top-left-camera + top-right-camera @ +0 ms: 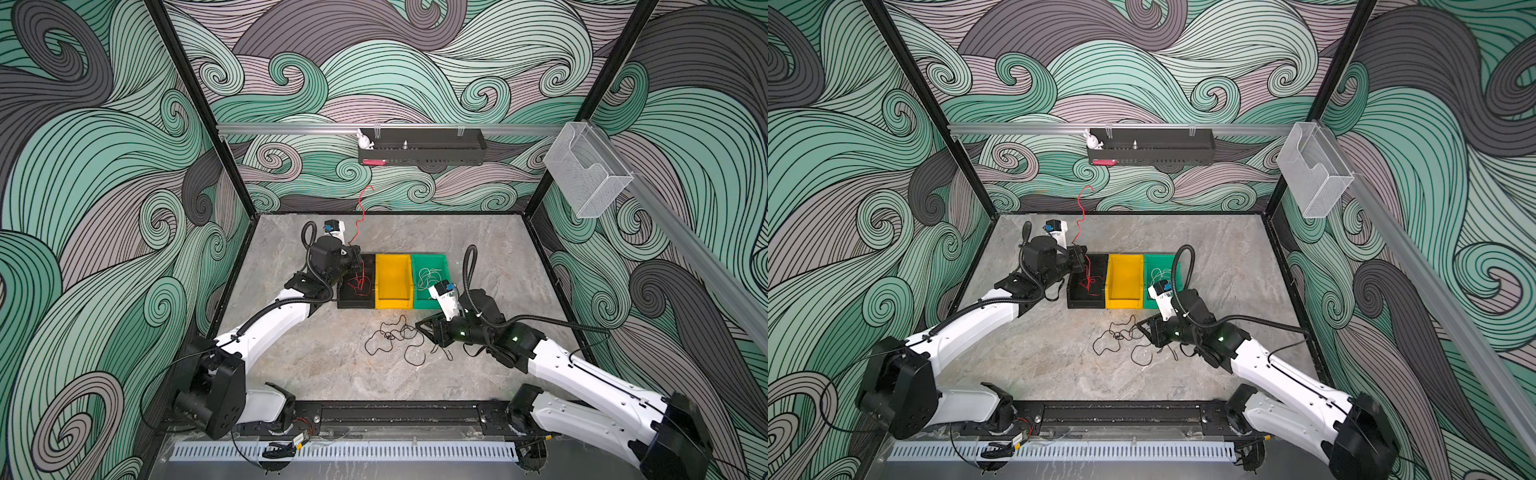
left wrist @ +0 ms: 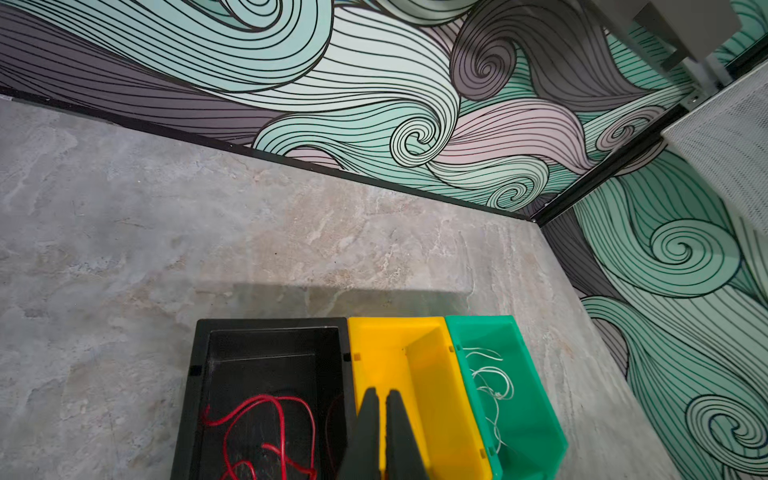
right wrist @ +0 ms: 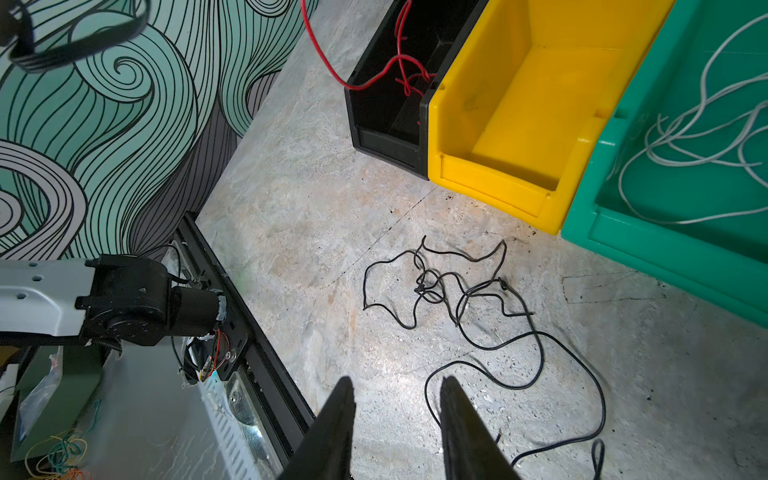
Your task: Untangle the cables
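Note:
The black cable (image 1: 395,336) (image 1: 1121,338) (image 3: 457,291) lies in a loose tangle on the stone floor in front of the bins. My right gripper (image 3: 397,386) (image 1: 426,328) hovers low over its right side, open, with nothing between the fingers; a loop of the cable runs just beside one fingertip (image 3: 451,388). The red cable (image 1: 357,284) (image 2: 266,419) lies partly coiled in the black bin (image 1: 353,306). One end rises out past my left gripper (image 2: 382,392) (image 1: 358,258), which is shut on it; the wrist view shows no red at the fingertips. The white cable (image 1: 428,276) (image 2: 490,382) rests in the green bin (image 1: 432,259).
A yellow bin (image 1: 392,305) (image 2: 432,415) with nothing in it stands between the black and green bins. A black shelf (image 1: 422,158) hangs on the rear wall and a clear holder (image 1: 586,174) on the right wall. The arm bases sit on a black rail (image 1: 399,415) at the front edge.

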